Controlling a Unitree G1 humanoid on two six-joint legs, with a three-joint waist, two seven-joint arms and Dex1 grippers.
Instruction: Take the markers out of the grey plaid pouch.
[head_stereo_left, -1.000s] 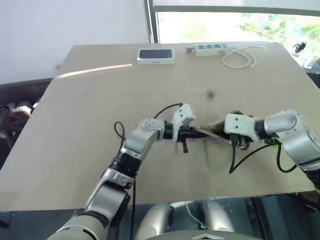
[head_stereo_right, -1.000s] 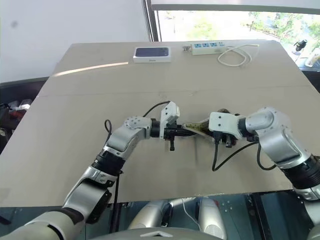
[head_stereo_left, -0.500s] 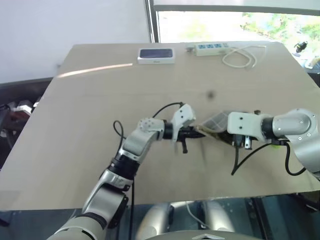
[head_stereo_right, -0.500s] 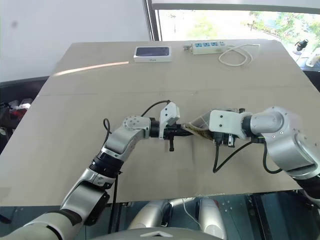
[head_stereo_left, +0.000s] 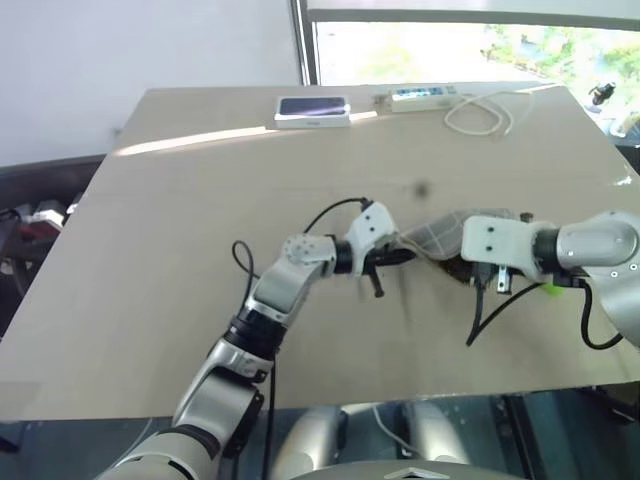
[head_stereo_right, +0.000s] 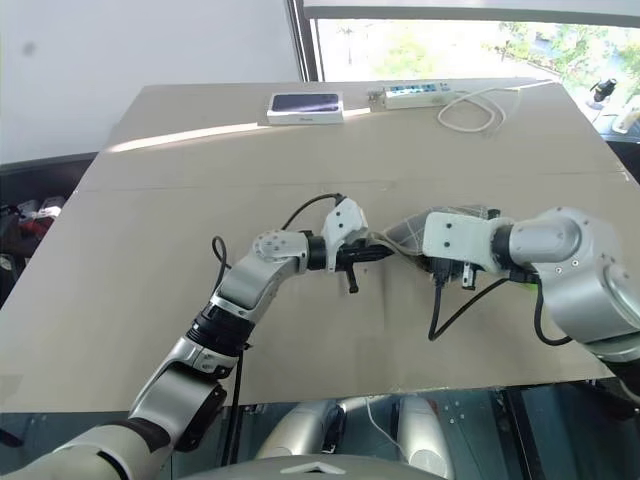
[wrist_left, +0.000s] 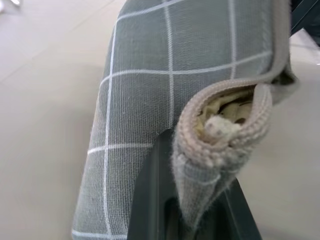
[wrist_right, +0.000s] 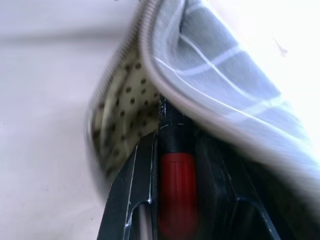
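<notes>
Pouch held between both arms, mid-surface.
Eye views: tan surface (head_stereo_left: 200, 200) by a bright window; grey plaid pouch (head_stereo_left: 437, 236) central, bare room all round. Left wrist: left gripper (wrist_left: 192, 220) fingers pinch the pouch's corner seam. Right wrist: right gripper (wrist_right: 187, 200) fingers clamp the red marker (wrist_right: 176, 192) at the dotted-lined mouth.

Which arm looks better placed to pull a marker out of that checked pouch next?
The right. Its gripper is shut on the red marker at the pouch mouth; the left gripper pinches the pouch's edge.
</notes>
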